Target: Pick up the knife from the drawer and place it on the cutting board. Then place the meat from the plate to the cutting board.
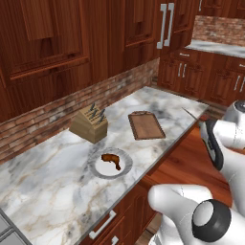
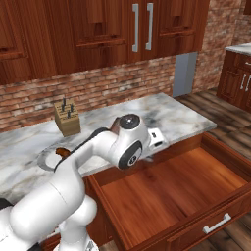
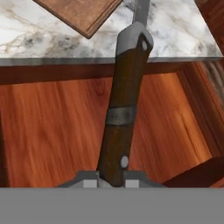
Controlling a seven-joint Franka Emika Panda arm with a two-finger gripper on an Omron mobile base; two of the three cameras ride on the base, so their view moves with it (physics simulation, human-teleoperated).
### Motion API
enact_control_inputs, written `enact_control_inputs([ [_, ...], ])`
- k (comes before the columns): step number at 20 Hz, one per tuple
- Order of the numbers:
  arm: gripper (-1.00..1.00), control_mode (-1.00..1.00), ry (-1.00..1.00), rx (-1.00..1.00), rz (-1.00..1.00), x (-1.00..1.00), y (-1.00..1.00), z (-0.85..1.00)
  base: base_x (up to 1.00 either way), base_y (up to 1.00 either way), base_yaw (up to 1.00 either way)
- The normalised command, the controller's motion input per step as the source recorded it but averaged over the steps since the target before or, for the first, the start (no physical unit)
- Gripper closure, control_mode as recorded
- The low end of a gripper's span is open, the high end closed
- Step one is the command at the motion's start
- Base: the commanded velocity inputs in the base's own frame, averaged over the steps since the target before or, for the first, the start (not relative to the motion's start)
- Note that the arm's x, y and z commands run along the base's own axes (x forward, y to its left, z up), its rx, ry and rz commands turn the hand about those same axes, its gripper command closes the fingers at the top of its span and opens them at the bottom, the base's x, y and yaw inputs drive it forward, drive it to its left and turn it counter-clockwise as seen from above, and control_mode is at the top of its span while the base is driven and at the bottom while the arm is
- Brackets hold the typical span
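Gripper point(image 3: 111, 181) clenched on knife point(image 3: 124, 100) above open drawer point(image 3: 57, 131); next carry to cutting board point(image 3: 81, 13) at 11 o'clock.

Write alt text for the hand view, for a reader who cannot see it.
The gripper holds the knife by its dark handle, which runs up the middle of the picture, blade end over the marble counter. Beneath it lies the open drawer, its orange-brown floor bare. A corner of the cutting board shows at the top left.
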Motion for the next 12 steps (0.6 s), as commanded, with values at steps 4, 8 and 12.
enact_control_inputs([
  [4,1.0,-1.0,-0.01,0.01,0.09,0.18,0.49,0.06,0.0,0.0,0.0],
  [8,1.0,-1.0,0.0,0.0,0.04,0.26,0.51,0.04,0.0,0.0,0.0],
  [12,1.0,-1.0,0.01,0.0,0.03,0.34,0.3,0.0,0.0,0.0,0.0],
])
